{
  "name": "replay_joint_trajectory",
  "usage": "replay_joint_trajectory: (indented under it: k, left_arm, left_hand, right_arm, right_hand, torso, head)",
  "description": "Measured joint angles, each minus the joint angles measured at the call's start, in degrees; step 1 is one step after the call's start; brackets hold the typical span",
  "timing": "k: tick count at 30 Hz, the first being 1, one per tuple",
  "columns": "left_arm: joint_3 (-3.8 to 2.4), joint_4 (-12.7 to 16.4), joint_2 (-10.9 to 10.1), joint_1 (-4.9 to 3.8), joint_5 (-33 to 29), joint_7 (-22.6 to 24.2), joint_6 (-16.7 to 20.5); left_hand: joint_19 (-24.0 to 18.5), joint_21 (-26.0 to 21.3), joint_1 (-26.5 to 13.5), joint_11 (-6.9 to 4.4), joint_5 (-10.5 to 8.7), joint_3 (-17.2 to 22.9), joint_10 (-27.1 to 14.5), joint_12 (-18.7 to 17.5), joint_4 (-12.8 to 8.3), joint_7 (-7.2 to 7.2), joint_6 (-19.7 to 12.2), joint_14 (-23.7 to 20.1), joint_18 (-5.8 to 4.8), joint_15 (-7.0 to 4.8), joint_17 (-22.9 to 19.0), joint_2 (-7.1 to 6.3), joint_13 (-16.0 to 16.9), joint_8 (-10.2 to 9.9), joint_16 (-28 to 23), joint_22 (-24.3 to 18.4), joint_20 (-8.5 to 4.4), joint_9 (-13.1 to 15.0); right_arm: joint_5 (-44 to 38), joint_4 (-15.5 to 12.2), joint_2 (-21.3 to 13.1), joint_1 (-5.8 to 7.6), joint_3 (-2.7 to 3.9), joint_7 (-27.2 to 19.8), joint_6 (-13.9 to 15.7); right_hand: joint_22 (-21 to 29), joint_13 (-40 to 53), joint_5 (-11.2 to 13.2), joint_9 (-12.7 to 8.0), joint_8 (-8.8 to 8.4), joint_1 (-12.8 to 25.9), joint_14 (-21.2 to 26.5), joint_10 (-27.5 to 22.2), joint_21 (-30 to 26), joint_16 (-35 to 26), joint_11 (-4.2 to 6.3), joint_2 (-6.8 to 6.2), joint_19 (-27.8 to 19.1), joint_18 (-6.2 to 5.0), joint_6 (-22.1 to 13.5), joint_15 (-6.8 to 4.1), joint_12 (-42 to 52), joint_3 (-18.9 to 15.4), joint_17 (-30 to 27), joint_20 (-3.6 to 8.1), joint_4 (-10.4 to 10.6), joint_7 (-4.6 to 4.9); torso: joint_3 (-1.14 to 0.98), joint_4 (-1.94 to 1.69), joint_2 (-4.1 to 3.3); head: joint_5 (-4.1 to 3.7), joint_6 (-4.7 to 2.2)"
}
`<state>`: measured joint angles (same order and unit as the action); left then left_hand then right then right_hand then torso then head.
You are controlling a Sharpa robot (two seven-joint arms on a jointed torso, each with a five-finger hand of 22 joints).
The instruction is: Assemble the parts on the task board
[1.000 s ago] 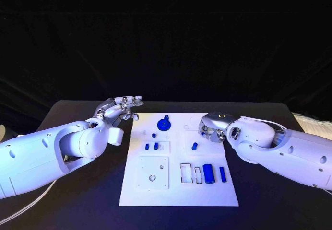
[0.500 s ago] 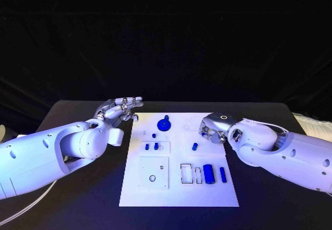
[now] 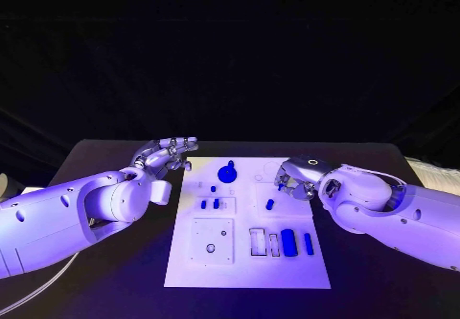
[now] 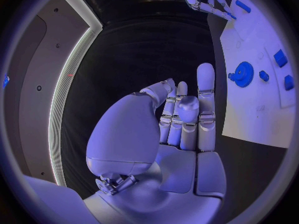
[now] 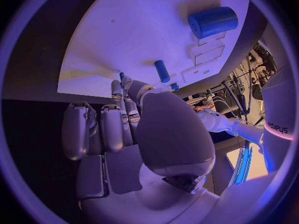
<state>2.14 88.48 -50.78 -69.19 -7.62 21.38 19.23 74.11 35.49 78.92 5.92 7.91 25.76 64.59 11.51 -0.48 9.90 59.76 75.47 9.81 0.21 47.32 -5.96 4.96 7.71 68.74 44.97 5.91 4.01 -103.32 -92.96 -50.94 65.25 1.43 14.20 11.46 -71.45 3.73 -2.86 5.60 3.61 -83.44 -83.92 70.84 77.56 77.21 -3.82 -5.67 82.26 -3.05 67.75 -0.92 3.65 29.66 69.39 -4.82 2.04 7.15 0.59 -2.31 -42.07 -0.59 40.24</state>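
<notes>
While both arms flank the board, each line below runs from the left side of the head view to the right.

Left hand: silver many-fingered left hand (image 3: 165, 154) hovers over the black table (image 3: 106, 159), at about 10 o'clock from the board's middle, just off its far left corner; fingers straight and a little apart, thumb folded across the palm, holding nothing (image 4: 181, 119).

Task board: flat white rectangular plate (image 3: 244, 272) lying in the middle of the table between the two arms.

Blue gear: round toothed blue disc (image 3: 227, 174) with a small blue knob at its far edge, at 12 o'clock on the board; also seen from the left wrist (image 4: 243, 74).

Small blue pegs: two short upright pieces (image 3: 209, 204) at about 9 o'clock, side by side.

Blue pin: short slanted blue cylinder (image 3: 270, 203) near the board's middle, just beside the right hand; seen too from the right wrist (image 5: 162, 70).

Large blue cylinder: thick blue roller (image 3: 288, 242) at 5 o'clock, with a thinner blue bar (image 3: 308, 243) just beside it.

Right hand: silver right hand (image 3: 291, 184) at 2 o'clock over the board's right edge, fingers curled downward with tips above the plate; whether they pinch anything, I cannot tell.

Writing: dark lettering on the right forearm (image 5: 278, 129), too bent to read surely.
</notes>
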Motion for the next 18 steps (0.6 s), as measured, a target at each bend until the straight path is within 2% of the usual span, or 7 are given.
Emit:
replay_joint_trajectory:
  k: [9,18]
  left_arm:
    - [0.00,-0.04,-0.04,0.09,0.00,0.07,-0.02]
    - [0.00,-0.04,-0.09,0.16,0.00,0.10,-0.02]
  left_hand:
    - [0.00,0.00,0.00,-0.20,0.00,0.00,-0.21,0.00,0.00,0.20,-0.21,0.00,-0.01,0.00,-0.09,0.00,0.00,0.00,0.00,0.00,0.00,0.00]
    - [0.00,0.00,0.00,-0.20,0.00,0.00,-0.20,0.00,0.00,0.20,-0.20,0.00,0.00,0.00,-0.09,0.00,-0.01,0.00,0.00,0.00,0.00,0.01]
  right_arm:
    - [0.27,-2.34,-0.89,0.26,0.37,-0.06,0.68]
    - [0.60,-6.95,0.06,0.26,0.52,-0.19,1.28]
  right_hand:
    - [0.00,-0.01,0.02,-0.01,-0.05,0.07,0.00,0.02,0.00,0.00,0.01,-0.07,0.00,0.00,-0.01,0.00,-0.01,0.00,0.00,0.00,0.00,0.00]
    - [0.00,-0.03,0.09,0.00,0.13,0.15,0.00,0.04,0.00,0.00,0.00,-0.16,0.00,0.00,-0.01,0.00,-0.02,0.16,0.00,0.00,-0.16,-0.01]
  torso:
    - [0.01,-0.06,-0.02]
    - [0.00,-0.07,-0.06]
  head:
    - [-0.08,-0.05]
    - [0.59,0.25]
